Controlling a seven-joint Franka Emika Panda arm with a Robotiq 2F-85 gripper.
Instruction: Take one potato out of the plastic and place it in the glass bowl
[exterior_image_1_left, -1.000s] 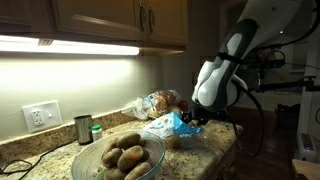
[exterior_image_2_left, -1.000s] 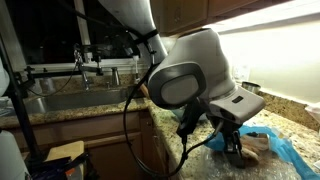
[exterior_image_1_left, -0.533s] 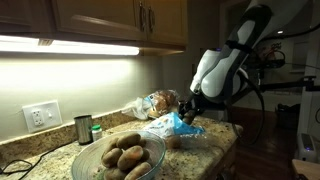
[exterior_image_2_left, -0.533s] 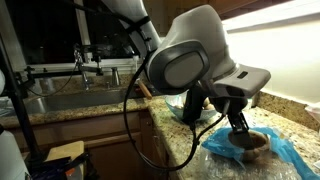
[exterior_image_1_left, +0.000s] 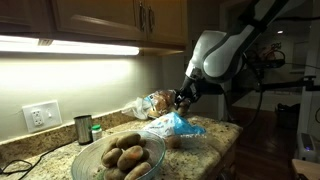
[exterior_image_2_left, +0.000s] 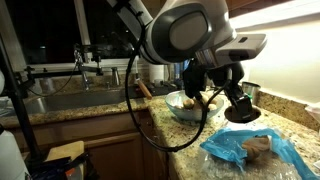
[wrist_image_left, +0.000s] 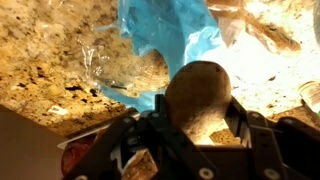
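My gripper (wrist_image_left: 198, 118) is shut on a brown potato (wrist_image_left: 197, 88) and holds it in the air above the blue plastic bag (wrist_image_left: 170, 45). In an exterior view the gripper (exterior_image_1_left: 183, 98) hangs above the bag (exterior_image_1_left: 178, 125), and the glass bowl (exterior_image_1_left: 118, 157) with several potatoes stands at the counter's near end. In an exterior view the gripper (exterior_image_2_left: 238, 108) is above the bag (exterior_image_2_left: 250, 148), which holds more potatoes, and the bowl (exterior_image_2_left: 190, 103) stands behind it.
A metal cup (exterior_image_1_left: 83, 129) and a small green jar (exterior_image_1_left: 96, 131) stand by the wall outlet. A bread bag (exterior_image_1_left: 152, 102) lies against the wall behind the plastic. A sink (exterior_image_2_left: 70, 100) lies beyond the counter. The counter edge runs close to the bag.
The gripper has risen from the plastic bag with the potato in it and now hangs well above the counter.
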